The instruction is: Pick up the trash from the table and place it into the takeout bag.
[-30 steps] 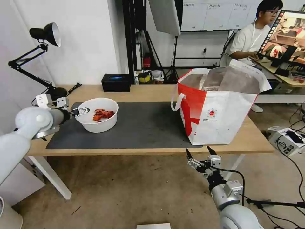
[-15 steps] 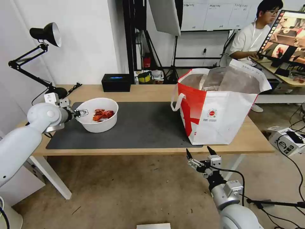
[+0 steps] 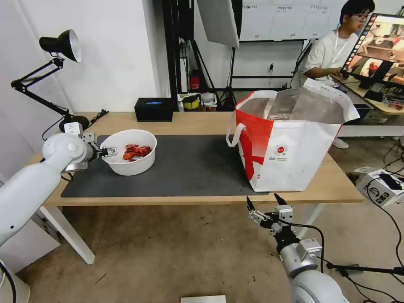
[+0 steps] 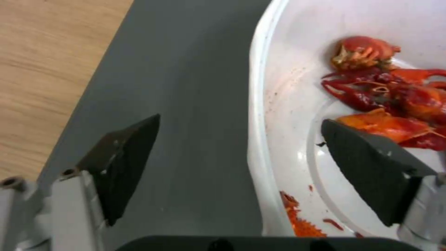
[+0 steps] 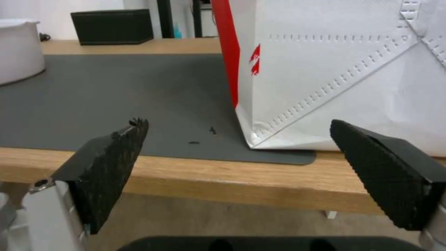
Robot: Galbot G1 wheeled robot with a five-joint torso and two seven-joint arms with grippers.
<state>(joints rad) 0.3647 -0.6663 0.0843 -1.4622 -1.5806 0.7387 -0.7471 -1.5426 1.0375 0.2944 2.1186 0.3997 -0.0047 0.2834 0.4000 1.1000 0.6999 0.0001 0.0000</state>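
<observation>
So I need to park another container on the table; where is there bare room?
The widest free patch is the mat between the bowl and the bag. Bare wood also runs behind the mat, from the black box to the bag. It is crowded at the mat's left end, where the open left gripper straddles the bowl's rim.

Light-wood table (image 3: 198,122): grey mat (image 3: 189,168), black box (image 3: 154,109), lamp base (image 3: 75,123).
</observation>
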